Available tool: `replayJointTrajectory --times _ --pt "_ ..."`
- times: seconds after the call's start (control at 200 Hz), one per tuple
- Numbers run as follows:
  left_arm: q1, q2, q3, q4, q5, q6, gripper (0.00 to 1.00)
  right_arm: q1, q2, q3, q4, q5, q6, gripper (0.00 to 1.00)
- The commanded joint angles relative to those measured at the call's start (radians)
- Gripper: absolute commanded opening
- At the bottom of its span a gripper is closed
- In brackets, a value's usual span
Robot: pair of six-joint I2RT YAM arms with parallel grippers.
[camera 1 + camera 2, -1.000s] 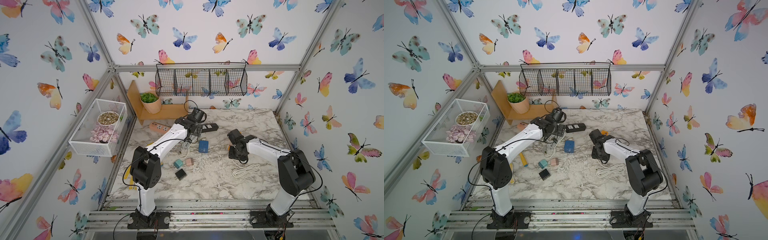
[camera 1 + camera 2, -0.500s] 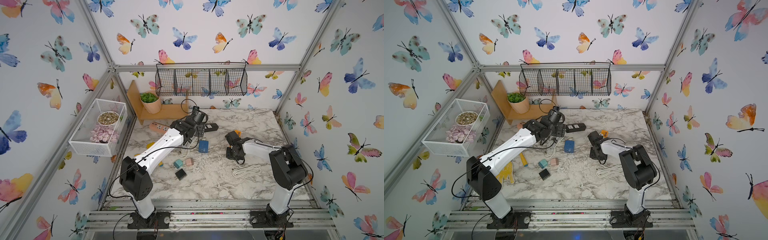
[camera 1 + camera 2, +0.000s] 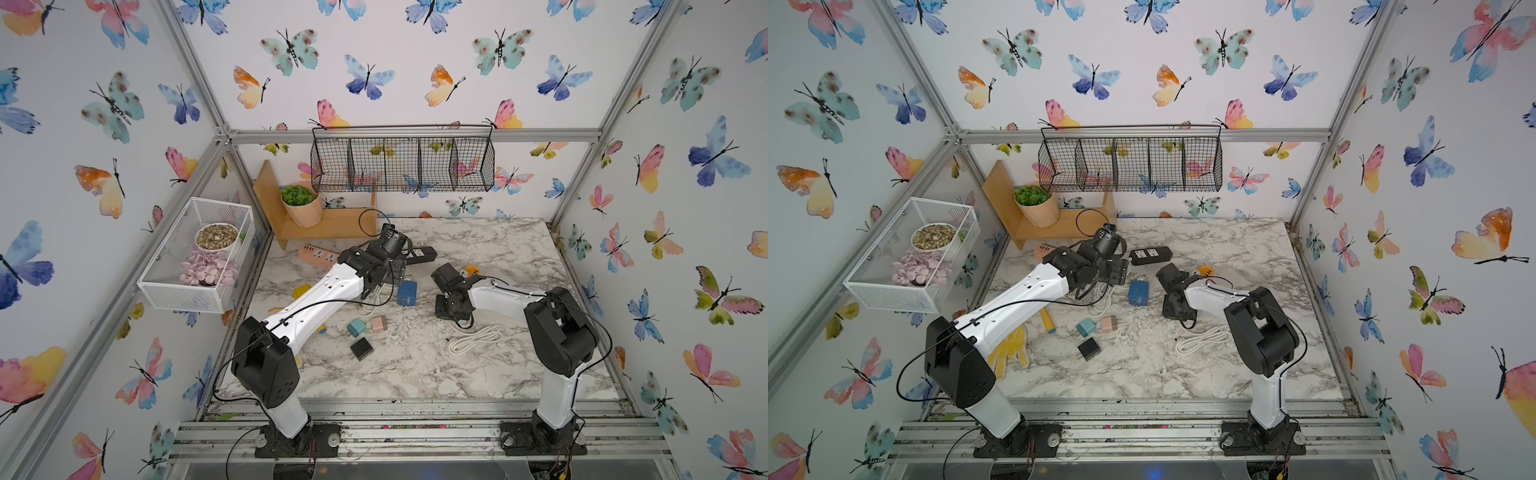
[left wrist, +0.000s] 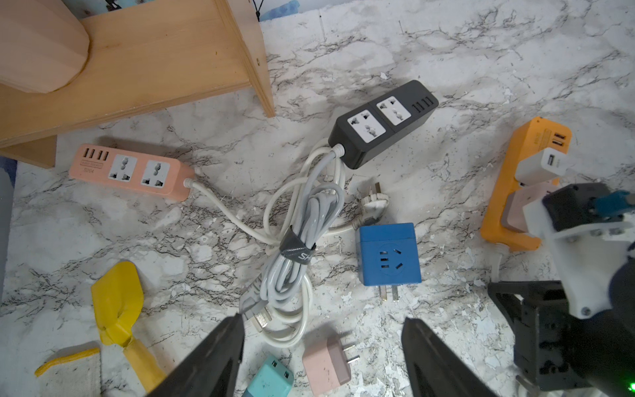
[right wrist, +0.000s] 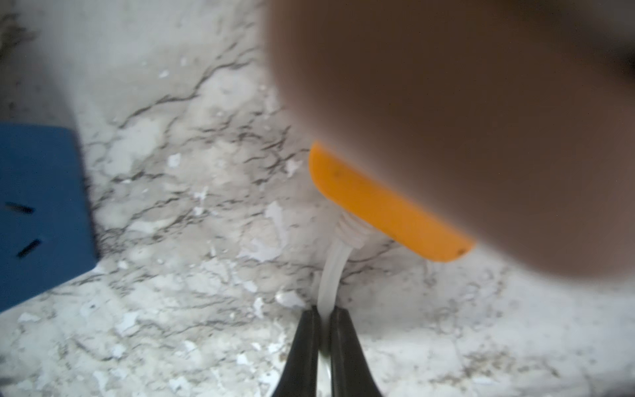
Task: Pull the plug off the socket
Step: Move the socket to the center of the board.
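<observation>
The orange strip (image 4: 529,137) is anchored: its cord (image 5: 331,278) is pinched by the right gripper (image 5: 325,311). The left gripper (image 4: 322,319), held wide, probably must next be closed on a plug (image 4: 543,165).

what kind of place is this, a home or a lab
Probably a lab robot cell, not a home: aluminium frame, butterfly wallpaper, left arm and right arm bolted to a rail.
</observation>
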Motion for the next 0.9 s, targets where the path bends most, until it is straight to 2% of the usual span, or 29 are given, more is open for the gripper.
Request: replayJointTrajectory --times 0.0,0.345,0.425,0.546,0.641,0.731,0.896 --pt "0.001 -0.042 -0.015 -0.008 0.032 -0.01 0.77 0.038 0.026 0.007 -0.033 -0.058 0.037 0.02" --pt "0.001 -0.055 -0.055 0.011 0.094 0.017 0.76 0.124 0.022 0.053 -0.044 -0.135 0.215 0.03" --pt "0.001 -0.059 -0.072 0.018 0.112 0.021 0.76 0.126 0.023 0.054 -0.052 -0.145 0.243 0.13" --pt "0.001 -0.062 -0.091 0.03 0.156 0.028 0.76 0.125 0.023 0.085 -0.097 -0.11 0.242 0.4" --pt "0.001 -0.066 -0.1 0.04 0.186 0.034 0.75 0.124 0.006 0.105 -0.123 -0.092 0.236 0.52" --pt "0.001 -0.067 -0.094 0.045 0.221 0.043 0.74 0.122 -0.035 0.117 -0.153 -0.061 0.239 0.56" --pt "-0.004 -0.063 -0.086 0.062 0.307 0.055 0.73 0.064 -0.157 0.116 -0.222 0.014 0.25 0.55"
